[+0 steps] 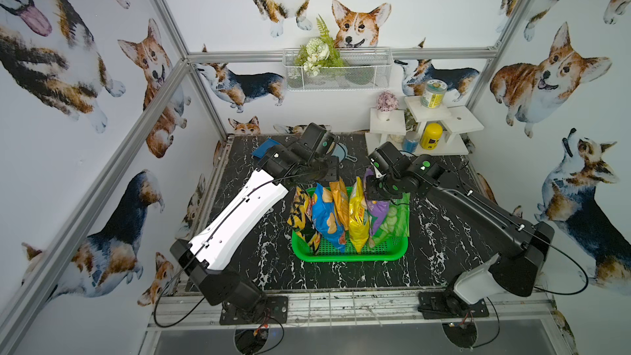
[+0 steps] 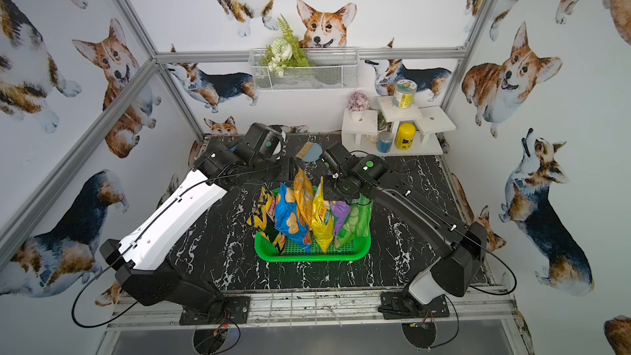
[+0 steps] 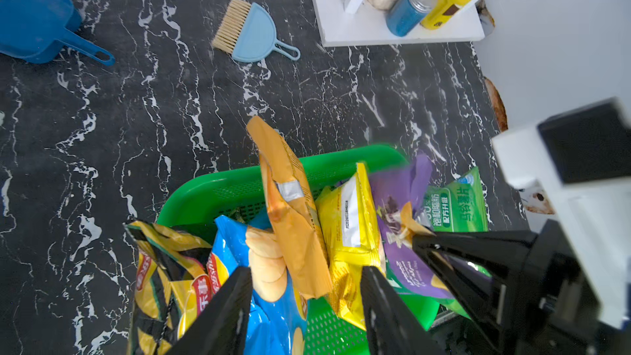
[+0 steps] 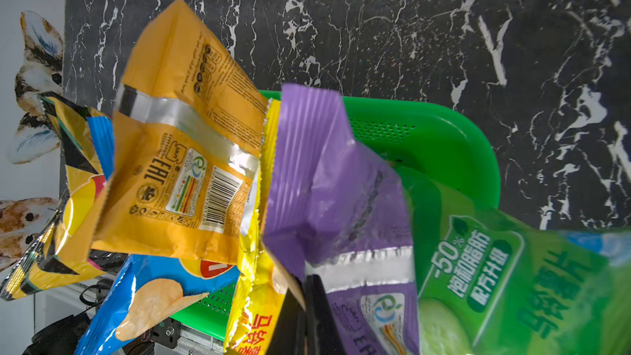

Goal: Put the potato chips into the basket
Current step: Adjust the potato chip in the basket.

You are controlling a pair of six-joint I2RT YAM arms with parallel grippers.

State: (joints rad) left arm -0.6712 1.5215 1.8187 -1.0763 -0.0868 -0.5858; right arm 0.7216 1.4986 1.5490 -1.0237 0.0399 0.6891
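The green basket (image 1: pixel 348 257) (image 3: pixel 205 192) holds several potato chip bags standing upright in a row: black-and-yellow (image 1: pixel 302 216), blue (image 1: pixel 326 216), orange (image 1: pixel 339 199) (image 3: pixel 290 206), yellow (image 1: pixel 356 220), purple (image 1: pixel 377 213) (image 4: pixel 324 172) and green (image 1: pixel 396 220). My left gripper (image 1: pixel 326 174) (image 3: pixel 307 288) hovers open over the middle of the row, its fingers on either side of the orange bag without touching it. My right gripper (image 1: pixel 375 196) (image 4: pixel 304 285) is shut on the purple bag's top edge, between the yellow and green bags.
A blue dustpan (image 3: pixel 34 18) and a small brush (image 3: pixel 252 34) lie on the black marble table behind the basket. A white shelf (image 1: pixel 444 148) with a yellow can (image 1: pixel 431 135) and a blue can (image 1: pixel 411 141) stands at the back right. A white wire basket (image 1: pixel 338 70) hangs on the wall.
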